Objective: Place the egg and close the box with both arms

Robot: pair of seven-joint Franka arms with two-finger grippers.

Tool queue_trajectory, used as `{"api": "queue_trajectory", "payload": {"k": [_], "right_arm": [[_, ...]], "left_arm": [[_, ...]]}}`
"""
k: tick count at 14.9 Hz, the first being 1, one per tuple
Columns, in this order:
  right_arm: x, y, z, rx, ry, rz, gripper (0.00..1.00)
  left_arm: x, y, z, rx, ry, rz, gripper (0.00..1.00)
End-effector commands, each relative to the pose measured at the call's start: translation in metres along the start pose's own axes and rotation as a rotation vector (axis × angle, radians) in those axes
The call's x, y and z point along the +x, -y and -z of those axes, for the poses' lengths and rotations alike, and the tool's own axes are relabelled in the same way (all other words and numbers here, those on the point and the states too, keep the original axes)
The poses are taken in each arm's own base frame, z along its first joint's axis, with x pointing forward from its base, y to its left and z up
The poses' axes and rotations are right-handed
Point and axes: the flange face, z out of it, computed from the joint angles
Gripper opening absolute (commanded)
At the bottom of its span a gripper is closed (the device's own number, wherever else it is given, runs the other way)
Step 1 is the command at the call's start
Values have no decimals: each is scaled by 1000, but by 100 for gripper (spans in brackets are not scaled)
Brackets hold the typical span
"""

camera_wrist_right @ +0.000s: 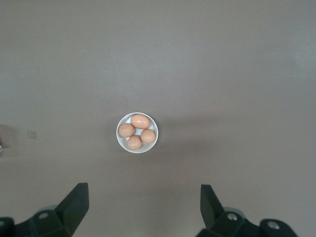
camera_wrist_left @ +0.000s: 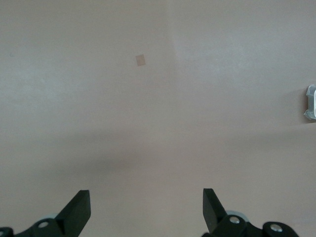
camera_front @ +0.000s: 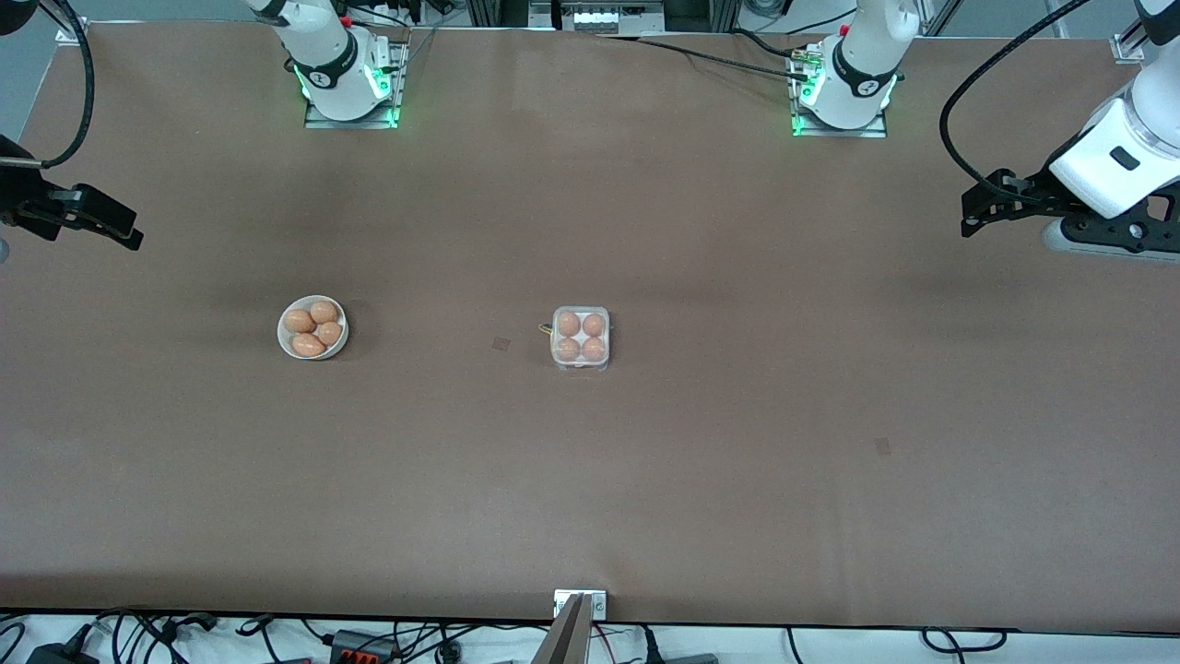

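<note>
The box (camera_front: pixel 580 365) stands at the middle of the table, its white tray holding an orange-brown egg (camera_front: pixel 569 324) in every cell, with the clear lid lying flat over them. A sliver of the box's edge (camera_wrist_left: pixel 311 103) shows in the left wrist view. My left gripper (camera_front: pixel 977 207) hangs open and empty over the left arm's end of the table; in its own wrist view (camera_wrist_left: pixel 146 207) only bare table lies below it. My right gripper (camera_front: pixel 129 231) hangs open and empty over the right arm's end; its own wrist view (camera_wrist_right: pixel 144 205) shows it apart from the bowl.
A round white bowl (camera_front: pixel 284 334) with several more eggs sits toward the right arm's end, level with the box; it also shows in the right wrist view (camera_wrist_right: pixel 120 134). Small tape squares (camera_front: pixel 501 344) mark the table. A metal bracket (camera_front: pixel 580 604) sits at the table's front edge.
</note>
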Motion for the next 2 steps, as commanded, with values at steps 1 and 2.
{"api": "queue_trajectory", "payload": {"k": [1,2], "right_arm": [[1,-1,0,1,16,-5,100],[1,-1,0,2,18,-6,100]], "left_arm": [[-4,0,4,-19,3,10,100],[-3,0,6,-20,-3,22,100]]}}
